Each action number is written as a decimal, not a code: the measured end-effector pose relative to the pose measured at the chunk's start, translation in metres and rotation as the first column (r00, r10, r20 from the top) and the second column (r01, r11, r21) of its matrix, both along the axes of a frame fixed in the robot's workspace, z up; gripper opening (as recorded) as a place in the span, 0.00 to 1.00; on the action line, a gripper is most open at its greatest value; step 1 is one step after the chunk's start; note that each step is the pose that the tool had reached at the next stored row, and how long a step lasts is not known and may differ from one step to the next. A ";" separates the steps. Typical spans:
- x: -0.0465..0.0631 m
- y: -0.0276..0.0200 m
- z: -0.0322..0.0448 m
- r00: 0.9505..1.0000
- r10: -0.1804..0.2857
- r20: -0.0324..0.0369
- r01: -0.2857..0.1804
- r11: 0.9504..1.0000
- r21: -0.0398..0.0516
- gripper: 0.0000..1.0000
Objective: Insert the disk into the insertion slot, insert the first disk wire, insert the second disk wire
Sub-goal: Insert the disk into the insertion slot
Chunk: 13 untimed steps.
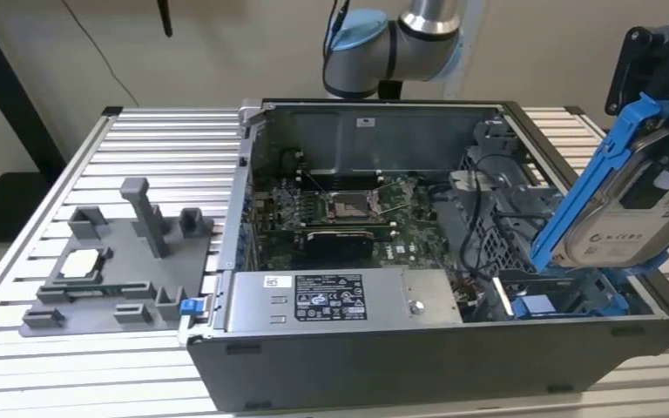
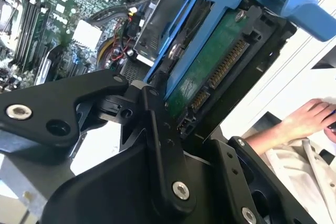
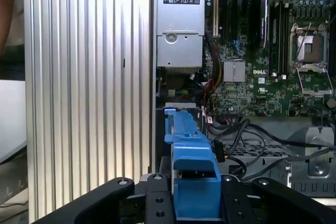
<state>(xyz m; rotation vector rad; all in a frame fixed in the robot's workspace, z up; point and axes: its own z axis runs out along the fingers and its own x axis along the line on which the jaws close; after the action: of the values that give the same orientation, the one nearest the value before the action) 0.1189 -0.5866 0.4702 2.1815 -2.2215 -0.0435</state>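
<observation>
Gripping the tilted disk (image 1: 627,205), the hand (image 3: 195,207) hangs near loose black cables (image 3: 236,132)

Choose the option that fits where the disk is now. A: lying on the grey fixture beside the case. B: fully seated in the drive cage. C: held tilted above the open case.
C: the disk, in its blue carrier, sits tilted between the jaws over the computer case at the exterior view's right.

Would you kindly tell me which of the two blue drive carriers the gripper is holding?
The disk: the blue-framed silver drive with a white label, held tilted above the case by the gripper. The other blue caddy sits low inside the case.
</observation>
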 end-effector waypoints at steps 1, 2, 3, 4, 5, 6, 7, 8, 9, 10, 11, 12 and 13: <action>0.000 0.0000 0.0000 1.000 0.000 0.000 0.000 1.000 0.000 0.00; 0.000 0.0000 -0.0001 1.000 0.000 0.000 0.000 1.000 0.000 0.00; 0.000 0.0000 -0.0004 1.000 0.000 0.000 0.000 1.000 0.000 0.00; 0.000 0.0000 -0.0010 1.000 0.000 0.000 0.000 1.000 0.000 0.00; 0.000 0.0000 -0.0021 1.000 0.000 0.000 0.000 1.000 0.001 0.00; 0.000 0.0000 -0.0037 1.000 0.000 0.000 0.000 1.000 0.002 0.00; 0.000 0.0000 -0.0056 1.000 0.000 0.000 0.000 1.000 0.003 0.00; 0.000 0.0000 -0.0073 1.000 0.000 0.000 0.000 1.000 0.004 0.00; 0.000 0.0000 -0.0093 1.000 0.000 0.000 0.000 1.000 0.006 0.00; 0.000 0.0000 -0.0110 1.000 0.000 0.000 0.000 1.000 0.007 0.00; 0.000 0.0000 -0.0128 1.000 0.000 0.000 0.000 1.000 0.008 0.00; 0.000 0.0000 -0.0147 1.000 0.000 0.000 0.000 1.000 0.010 0.00; 0.000 0.0000 -0.0164 1.000 0.000 0.000 0.000 1.000 0.012 0.00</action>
<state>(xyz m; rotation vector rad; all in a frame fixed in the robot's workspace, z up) 0.1189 -0.5866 0.4538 2.1874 -2.2269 -0.0566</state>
